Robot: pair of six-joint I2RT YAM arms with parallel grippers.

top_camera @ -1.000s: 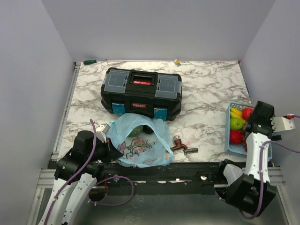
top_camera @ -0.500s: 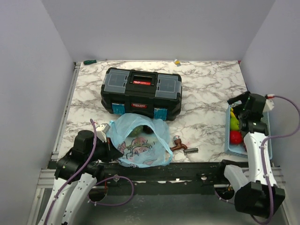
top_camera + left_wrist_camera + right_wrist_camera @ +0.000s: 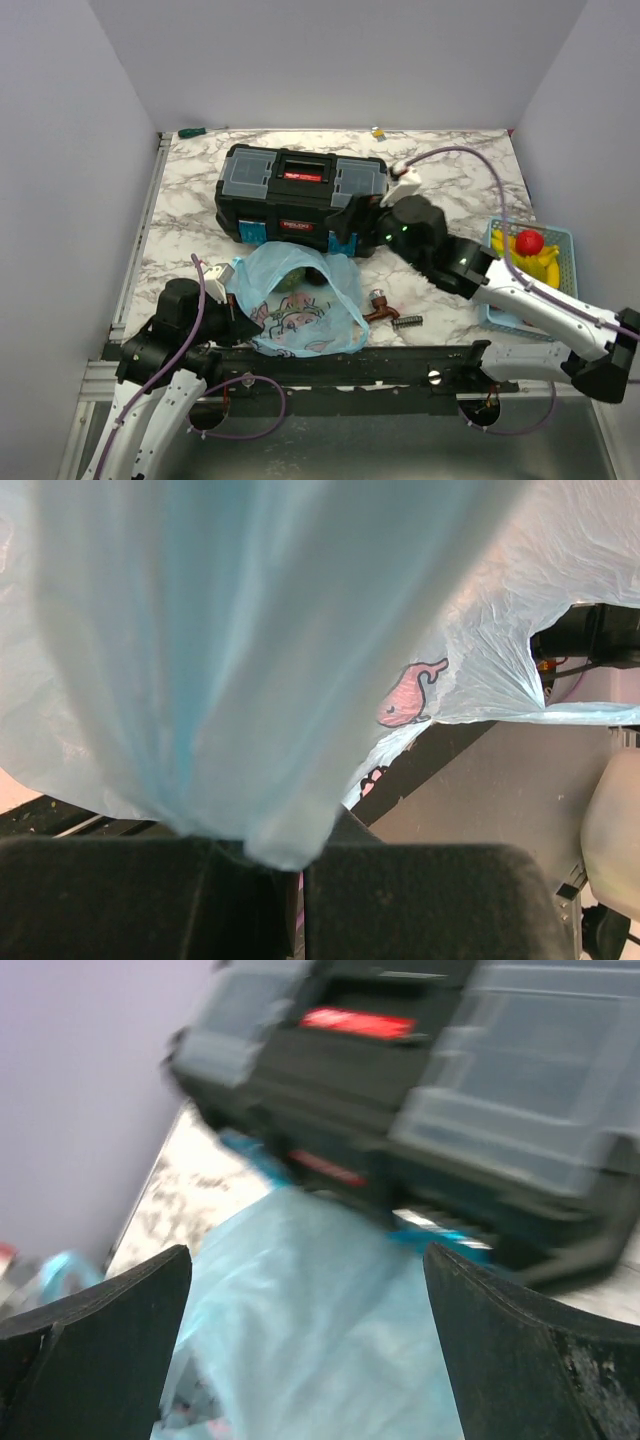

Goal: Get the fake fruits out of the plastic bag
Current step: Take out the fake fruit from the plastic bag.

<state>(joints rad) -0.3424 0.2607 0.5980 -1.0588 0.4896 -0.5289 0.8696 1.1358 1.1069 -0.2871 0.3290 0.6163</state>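
Observation:
The light-blue plastic bag (image 3: 300, 300) with its pink cartoon print lies near the table's front edge, just in front of the toolbox. A dark greenish fruit (image 3: 296, 279) shows dimly through its upper part. My left gripper (image 3: 236, 318) is shut on the bag's left edge. In the left wrist view a bunched fold of the bag (image 3: 250, 630) runs down into the closed left gripper (image 3: 290, 855). My right gripper (image 3: 352, 222) hangs open over the toolbox's front right corner, just beyond the bag. In the right wrist view the bag (image 3: 310, 1330) lies between the spread fingers (image 3: 100, 1310), untouched.
A black toolbox (image 3: 302, 198) stands behind the bag. At the right a light-blue basket (image 3: 562, 236) holds a red fruit (image 3: 528, 241) and a yellow one (image 3: 542, 266). A small brown part (image 3: 378, 305) and a spring (image 3: 407, 321) lie right of the bag.
My right arm has swung left from the basket to the toolbox's front right corner beside the bag, staying open. The left gripper and the bag have not moved.

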